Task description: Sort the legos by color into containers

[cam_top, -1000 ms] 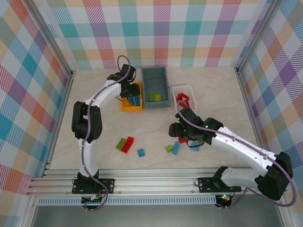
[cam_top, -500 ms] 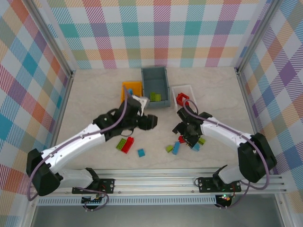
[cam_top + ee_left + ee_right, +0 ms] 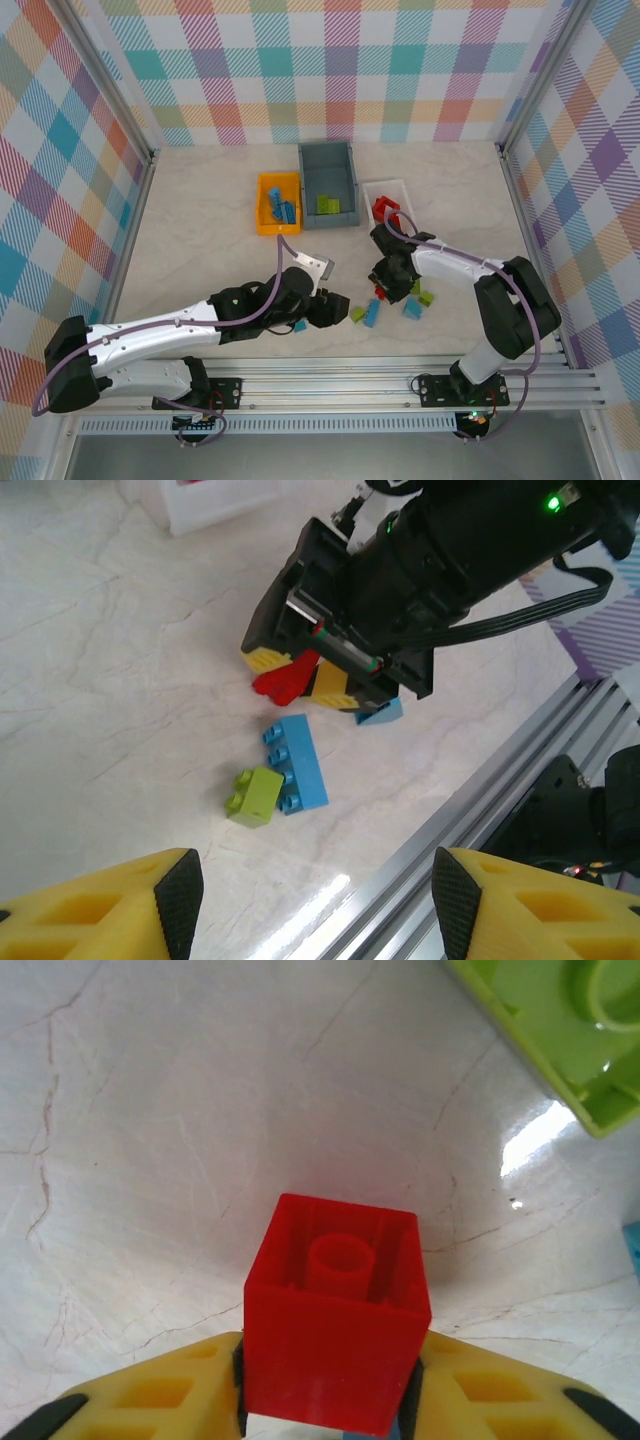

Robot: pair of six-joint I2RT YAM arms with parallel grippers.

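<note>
Far left, the left arm lies low across the front of the table. The orange bin (image 3: 262,205) at the back holds blue bricks (image 3: 283,208), and the grey bin (image 3: 305,185) beside it holds a green one (image 3: 327,205). The left gripper (image 3: 315,900) is released, fingers wide apart with nothing between them, hovering just in front of a blue brick (image 3: 297,763) and a green brick (image 3: 253,795) that lie touching side by side. Next over, the right gripper (image 3: 335,1390) is clenched on a red brick (image 3: 335,1360), which is pinched only at its near end, with most of it sticking out past the pads. Whether the brick is off the table yet, cannot tell. The white bin (image 3: 385,183) for reds sits just behind that gripper, and three more loose bricks (image 3: 418,302) lie to its right. Risks: the shallow pinch could let the red brick pivot or drop on the way to the white bin. The two grippers are close, so if the left reaches for the blue brick while the right lifts, they could clip each other. Because blue and green touch, closing there may grab both or shove the green away.
</note>
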